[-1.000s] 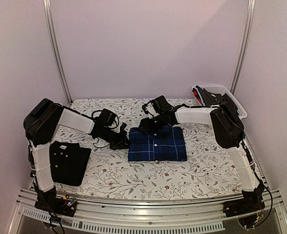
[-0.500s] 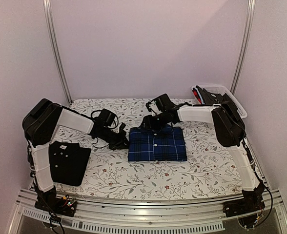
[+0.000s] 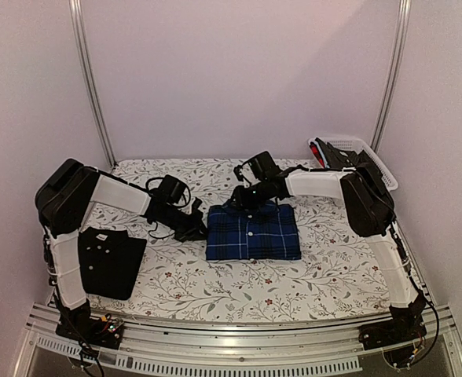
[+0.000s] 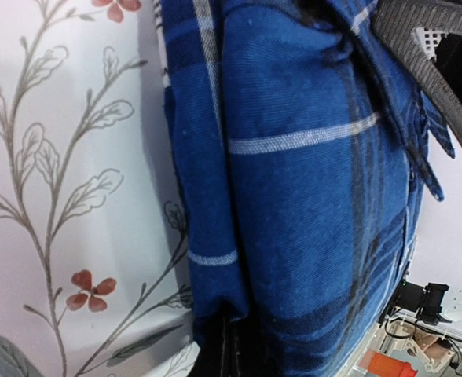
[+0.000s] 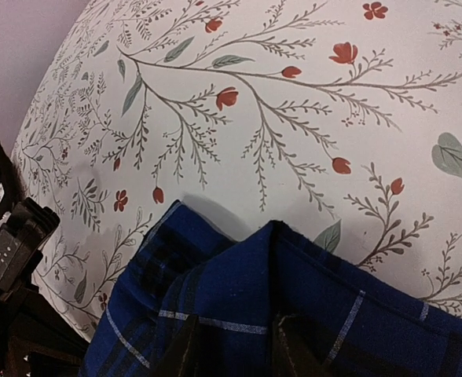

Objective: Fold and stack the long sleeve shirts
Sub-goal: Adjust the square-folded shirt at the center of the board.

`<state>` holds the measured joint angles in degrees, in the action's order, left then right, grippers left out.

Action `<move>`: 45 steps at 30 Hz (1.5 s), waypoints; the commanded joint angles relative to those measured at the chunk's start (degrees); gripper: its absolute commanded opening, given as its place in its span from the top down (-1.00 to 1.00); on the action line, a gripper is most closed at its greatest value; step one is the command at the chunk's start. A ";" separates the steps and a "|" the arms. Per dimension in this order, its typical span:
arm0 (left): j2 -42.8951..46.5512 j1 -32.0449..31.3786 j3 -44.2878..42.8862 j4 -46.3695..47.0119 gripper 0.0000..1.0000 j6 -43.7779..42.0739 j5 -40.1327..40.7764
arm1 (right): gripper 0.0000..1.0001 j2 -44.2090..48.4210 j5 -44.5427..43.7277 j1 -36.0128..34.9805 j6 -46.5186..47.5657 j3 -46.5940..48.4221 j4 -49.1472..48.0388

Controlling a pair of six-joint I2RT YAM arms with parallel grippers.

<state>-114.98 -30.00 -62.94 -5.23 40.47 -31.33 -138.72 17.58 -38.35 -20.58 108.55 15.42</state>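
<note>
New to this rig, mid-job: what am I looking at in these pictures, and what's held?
Two robot arms, bolted at the near edge, fold shirts. The wide picture looks down from behind them; the other two come from a camera on each wrist. On the flowered table lie a folded blue plaid shirt and a folded black shirt; a white basket stands far right. The left gripper is shut on the plaid shirt's left edge. The right gripper sets its jaws astride the far edge's fold; grip unclear.

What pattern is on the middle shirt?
The shirt is blue plaid, thin white lines; left wrist view best.
</note>
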 commanded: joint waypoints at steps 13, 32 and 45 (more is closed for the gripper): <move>5.73 -1.37 -1.62 -7.50 1.00 -2.02 3.37 | 1.00 6.26 -3.34 -0.58 -1.02 -0.11 -1.27; 6.61 -4.16 2.25 -7.11 1.00 -2.23 2.26 | 1.00 11.37 -6.99 -1.08 -2.31 -2.94 -6.04; 9.88 -4.41 6.23 -5.38 0.56 -0.53 3.03 | 0.24 5.09 -1.76 -2.59 -2.17 0.85 -3.36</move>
<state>-108.33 -33.76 -58.59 -11.27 39.18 -28.86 -133.62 13.69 -40.23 -23.38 105.75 10.85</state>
